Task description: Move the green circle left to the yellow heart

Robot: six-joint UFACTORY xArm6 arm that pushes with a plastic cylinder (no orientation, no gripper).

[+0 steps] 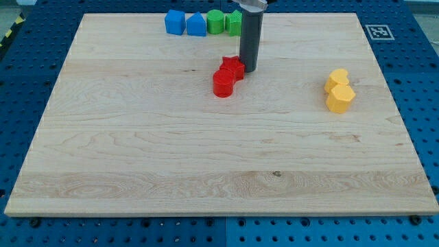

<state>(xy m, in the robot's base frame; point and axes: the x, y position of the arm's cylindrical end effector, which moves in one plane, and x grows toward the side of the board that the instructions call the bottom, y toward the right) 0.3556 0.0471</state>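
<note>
You've got the green circle [215, 20] flat on the surface at the view's top edge. The yellow heart [337, 78] sits well off to its right and lower, touching another yellow block.

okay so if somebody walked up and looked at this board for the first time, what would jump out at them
Probably the dark rod near the view's top centre, my tip down right beside two touching red blocks. Next, a row of two blue and two green blocks along the top edge, and two yellow blocks huddled alone at the view's right.
</note>
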